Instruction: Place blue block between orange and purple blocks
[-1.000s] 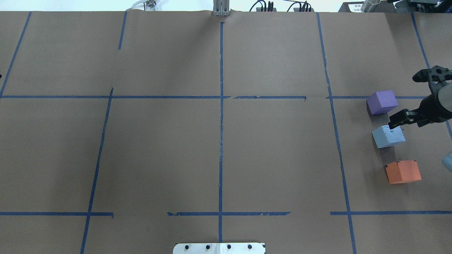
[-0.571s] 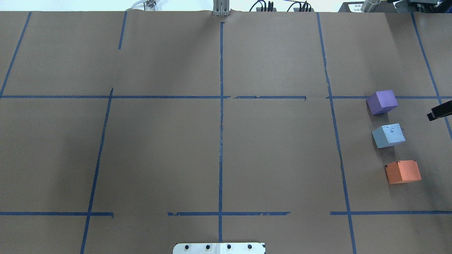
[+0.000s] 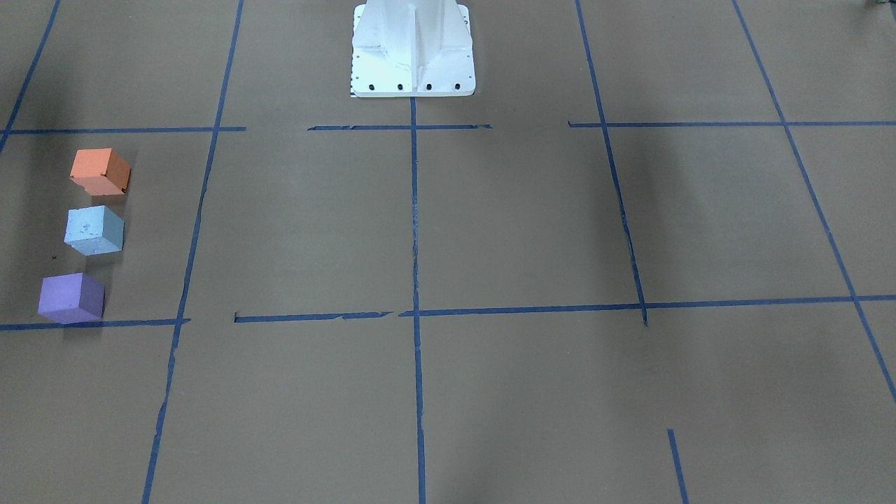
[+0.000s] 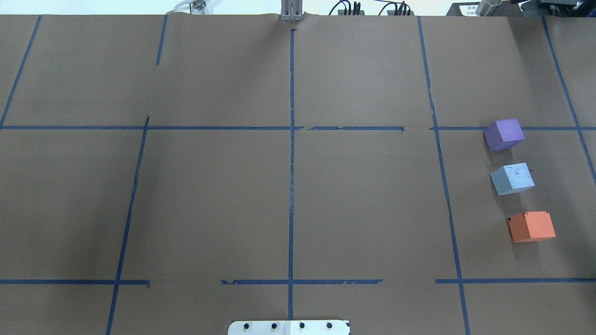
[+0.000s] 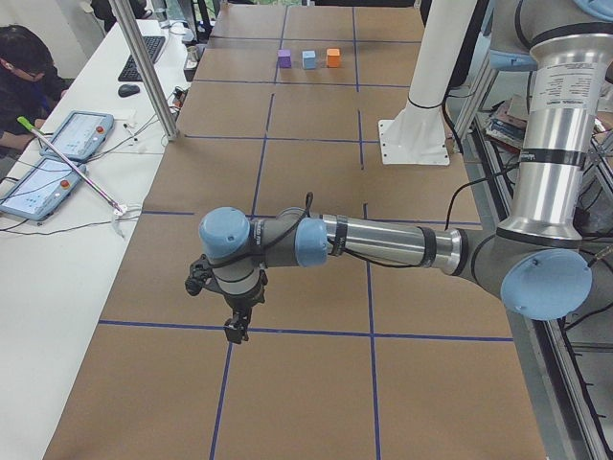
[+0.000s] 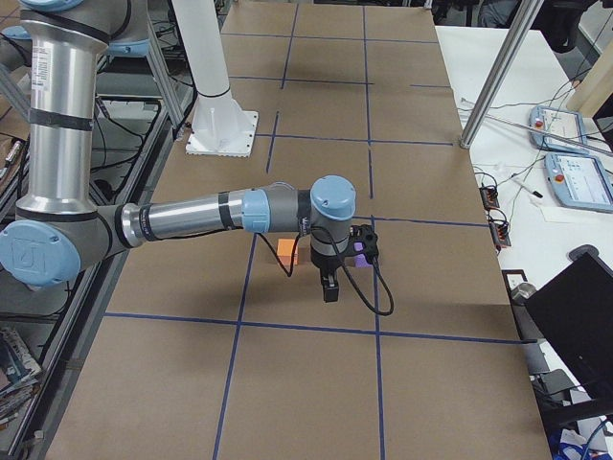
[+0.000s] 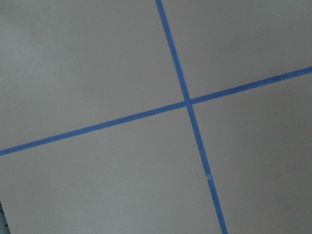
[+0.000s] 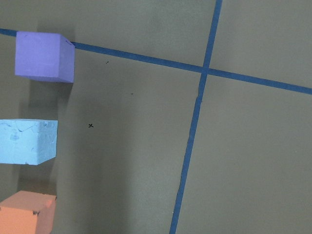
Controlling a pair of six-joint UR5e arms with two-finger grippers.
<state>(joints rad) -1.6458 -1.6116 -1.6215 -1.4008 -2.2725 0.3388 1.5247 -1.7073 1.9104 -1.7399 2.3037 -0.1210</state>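
Observation:
The light blue block (image 4: 512, 179) sits on the brown table between the purple block (image 4: 504, 134) and the orange block (image 4: 531, 226), in a row at the right, apart from both. The row also shows in the front view: orange block (image 3: 100, 171), blue block (image 3: 94, 229), purple block (image 3: 70, 297). The right wrist view looks down on the blue block (image 8: 27, 141) at its left edge. My right gripper (image 6: 329, 287) hangs beside the row, outside it. My left gripper (image 5: 233, 331) hangs over bare table far away. I cannot tell whether either is open or shut.
Blue tape lines (image 4: 291, 153) divide the table. My white base plate (image 4: 288, 327) is at the near edge. A side table with tablets (image 5: 57, 158), a metal pole (image 5: 144, 67) and a seated person (image 5: 24, 67) lie beyond the far edge.
My right gripper, which was over the blue block a second ago, has drawn back to the right and left the overhead view. The three blocks have not moved.

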